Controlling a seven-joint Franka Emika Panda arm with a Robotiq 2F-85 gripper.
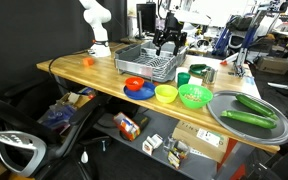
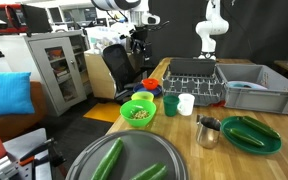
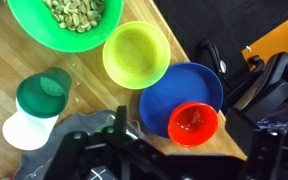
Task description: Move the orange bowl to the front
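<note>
The orange bowl is small, glossy and red-orange. It sits on the edge of a blue plate near the table's side edge, and it shows in both exterior views. The yellow bowl stands next to the plate. My gripper is open and empty, with its two fingers framing the orange bowl from above in the wrist view. In both exterior views the gripper hangs well above the table, near the dish rack.
A green bowl of nuts, a green cup and a white cup stand close by. A dish rack, a metal pitcher, a round tray with cucumbers and a small orange block are on the table. A grey bin stands beside the rack.
</note>
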